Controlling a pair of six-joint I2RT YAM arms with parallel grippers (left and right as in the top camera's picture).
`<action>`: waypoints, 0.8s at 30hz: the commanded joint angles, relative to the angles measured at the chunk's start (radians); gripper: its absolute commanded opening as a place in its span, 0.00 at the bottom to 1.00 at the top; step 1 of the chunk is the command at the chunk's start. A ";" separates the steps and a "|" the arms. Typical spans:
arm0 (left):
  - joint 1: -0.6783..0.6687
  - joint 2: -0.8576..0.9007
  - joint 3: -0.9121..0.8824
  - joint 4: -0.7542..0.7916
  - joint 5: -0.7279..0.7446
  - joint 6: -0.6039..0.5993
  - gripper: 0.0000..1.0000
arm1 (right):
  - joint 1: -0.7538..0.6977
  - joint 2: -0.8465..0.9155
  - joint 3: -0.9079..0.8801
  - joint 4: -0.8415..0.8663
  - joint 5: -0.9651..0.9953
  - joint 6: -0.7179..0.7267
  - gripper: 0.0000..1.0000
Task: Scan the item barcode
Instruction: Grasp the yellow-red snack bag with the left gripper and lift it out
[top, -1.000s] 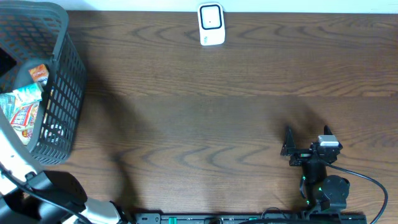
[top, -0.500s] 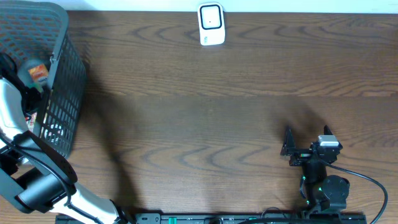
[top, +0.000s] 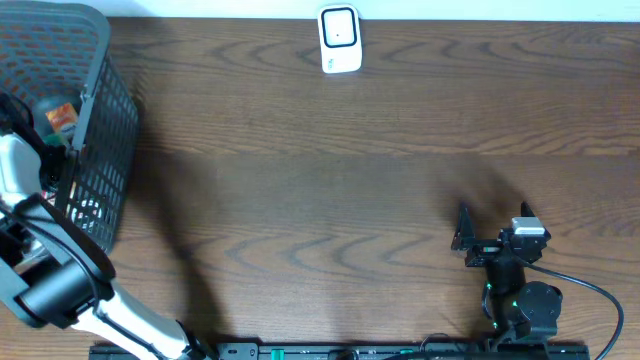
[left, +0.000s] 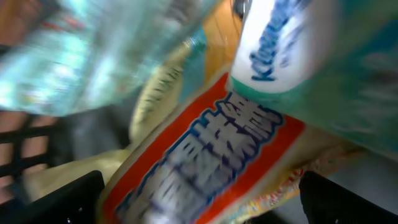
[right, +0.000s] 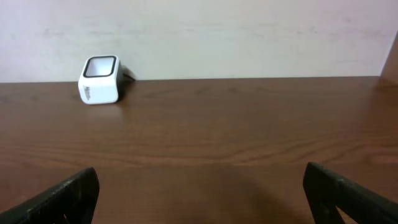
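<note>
Dark wood table (top: 350, 170) overhead held the scanner (top: 339, 40) top centre and the basket (top: 100, 150) far left. Your left wrist view showed the left gripper (left: 199, 205) wide over an orange-edged packet (left: 205, 162), unheld. Right wrist: right gripper (right: 199, 196) stood wide, empty. You seemed mid-pick; next, close on the packet.

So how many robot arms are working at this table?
2. The left arm comes up at the left edge and dips into the basket; the right arm sits at the front right. None seems hidden.
</note>
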 joint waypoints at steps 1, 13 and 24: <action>0.023 0.067 -0.009 -0.022 0.048 0.005 0.82 | 0.000 -0.003 -0.002 -0.004 0.004 -0.015 0.99; 0.024 -0.059 -0.009 -0.012 0.238 -0.005 0.07 | 0.000 -0.003 -0.002 -0.004 0.004 -0.015 0.99; 0.024 -0.475 -0.008 0.256 0.478 -0.466 0.08 | 0.000 -0.003 -0.002 -0.004 0.003 -0.015 0.99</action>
